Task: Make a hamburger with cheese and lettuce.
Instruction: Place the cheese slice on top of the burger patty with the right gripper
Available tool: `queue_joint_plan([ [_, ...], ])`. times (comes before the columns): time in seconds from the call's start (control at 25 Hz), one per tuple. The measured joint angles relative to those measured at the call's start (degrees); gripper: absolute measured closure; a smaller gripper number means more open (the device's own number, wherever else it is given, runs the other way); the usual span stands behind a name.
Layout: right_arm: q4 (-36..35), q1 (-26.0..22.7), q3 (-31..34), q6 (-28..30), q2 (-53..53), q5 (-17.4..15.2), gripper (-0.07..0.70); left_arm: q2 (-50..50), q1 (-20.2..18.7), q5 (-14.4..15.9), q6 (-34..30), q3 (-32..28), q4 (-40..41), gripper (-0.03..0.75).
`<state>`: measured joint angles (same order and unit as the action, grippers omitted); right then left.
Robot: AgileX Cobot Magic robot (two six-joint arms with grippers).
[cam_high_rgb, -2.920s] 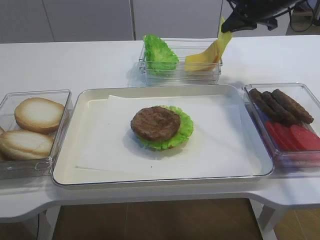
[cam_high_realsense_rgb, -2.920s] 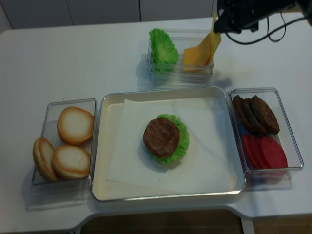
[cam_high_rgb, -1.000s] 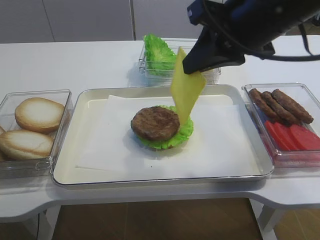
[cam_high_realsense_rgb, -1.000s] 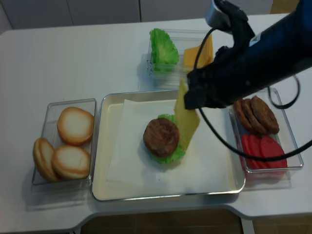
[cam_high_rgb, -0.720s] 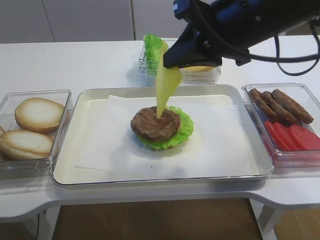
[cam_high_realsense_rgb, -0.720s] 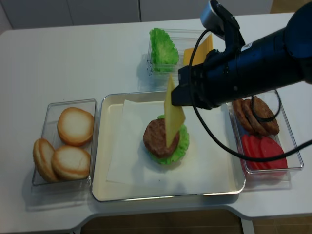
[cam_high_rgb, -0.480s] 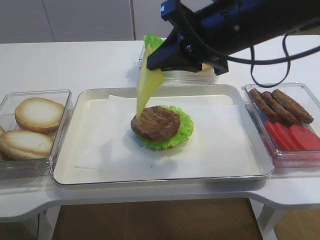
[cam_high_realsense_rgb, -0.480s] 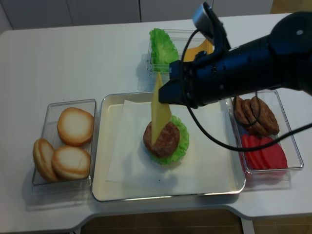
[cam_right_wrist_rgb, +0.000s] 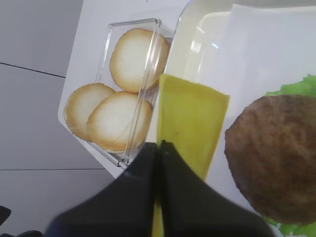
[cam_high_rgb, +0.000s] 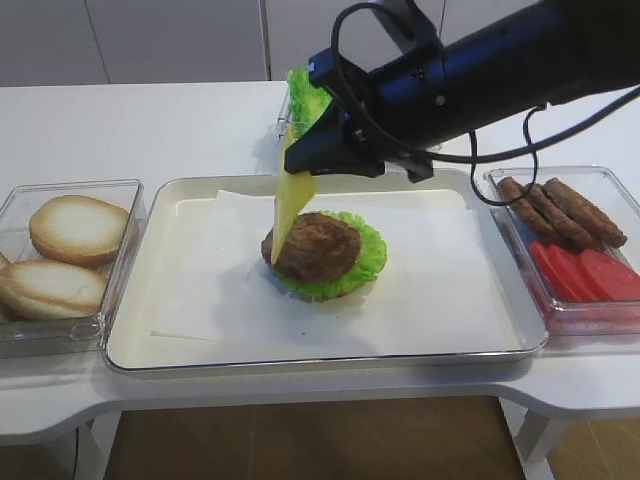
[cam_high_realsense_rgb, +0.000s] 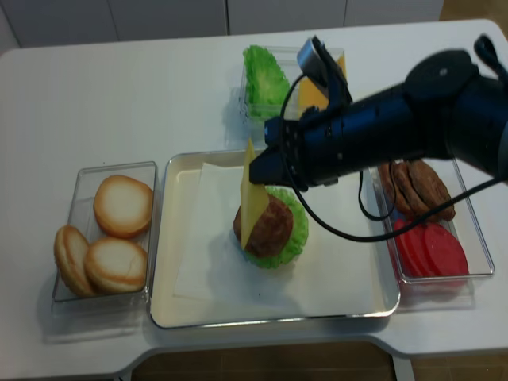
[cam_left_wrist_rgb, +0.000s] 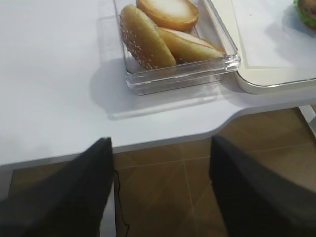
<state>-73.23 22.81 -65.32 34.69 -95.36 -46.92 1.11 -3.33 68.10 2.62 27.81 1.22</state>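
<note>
The right claw (cam_high_rgb: 300,160) is pinching the cheese (cam_high_rgb: 285,212) by its top edge, its two dark fingers (cam_right_wrist_rgb: 143,187) pressed together on the slice in the right wrist view. The slice hangs straight down below the claw, nearly on edge, and its lower corner reaches the left rim of the patty (cam_high_rgb: 312,245); whether it touches the meat cannot be told.

The hamburger (cam_high_realsense_rgb: 270,226) sits right under the claw and a little to its right: patty on top, the lettuce (cam_high_rgb: 368,255) ruffling out around it, mostly on the side away from the hanging slice. The bun base is hidden by the leaf. The stack rests on a white paper sheet (cam_high_rgb: 440,290) inside the tray (cam_high_rgb: 330,362), which lies on the white desk (cam_high_rgb: 140,120).

Well to the left of the claw, past the tray's edge, a clear box (cam_high_rgb: 120,300) holds three pale bun halves (cam_high_rgb: 75,230). Behind the claw, on the far side of the arm, another clear box (cam_high_realsense_rgb: 313,115) carries bunched green leaves (cam_high_realsense_rgb: 266,79) and a fan of yellow slices (cam_high_realsense_rgb: 311,94). Well to the right, beyond the tray, a third clear box (cam_high_rgb: 600,315) holds brown patties (cam_high_rgb: 560,210) and red slices (cam_high_rgb: 590,275).

The left claw (cam_left_wrist_rgb: 160,187) hangs off the desk's near edge, close to the bun box, with its fingers (cam_left_wrist_rgb: 74,197) spread wide apart and nothing between them.
</note>
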Motion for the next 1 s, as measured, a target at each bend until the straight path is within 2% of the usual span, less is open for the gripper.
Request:
queue_joint_plan([
  [0.32, -1.43, 0.00, 0.00, 1.61, -2.28, -0.08, 0.630, 0.00, 0.00, 0.00, 0.00, 0.00, 0.00, 0.257],
  [0.8, 2.10, 0.00, 0.00, 1.48, -2.40, 1.28, 0.631, 0.00, 0.00, 0.00, 0.00, 0.00, 0.00, 0.257],
  [1.0, -1.45, 0.00, 0.00, 1.35, -3.36, 0.78, 0.631, 0.00, 0.00, 0.00, 0.00, 0.00, 0.00, 0.257],
])
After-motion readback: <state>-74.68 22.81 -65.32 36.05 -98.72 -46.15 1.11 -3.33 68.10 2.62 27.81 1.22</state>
